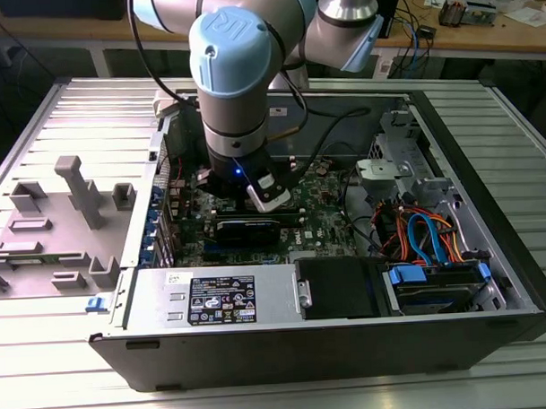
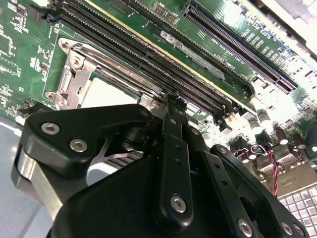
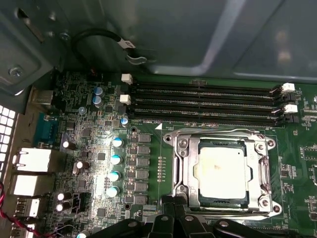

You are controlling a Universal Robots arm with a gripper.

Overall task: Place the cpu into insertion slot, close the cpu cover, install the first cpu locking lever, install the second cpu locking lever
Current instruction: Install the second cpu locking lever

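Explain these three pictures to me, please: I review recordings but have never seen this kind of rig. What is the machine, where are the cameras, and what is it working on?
The grey and blue machine is a robot arm reaching down into an open computer case that lies on a metal table. The exterior view looks at the whole scene from off the arm. Both wrist views come from cameras riding on the arm, looking past its black tool at the green motherboard. In the first wrist view, the cpu lies in the insertion slot, and the cpu cover, a silver frame, is down around it. The long black strips beside it are memory slots. The tool sits at the socket's edge; I see nothing held in it.
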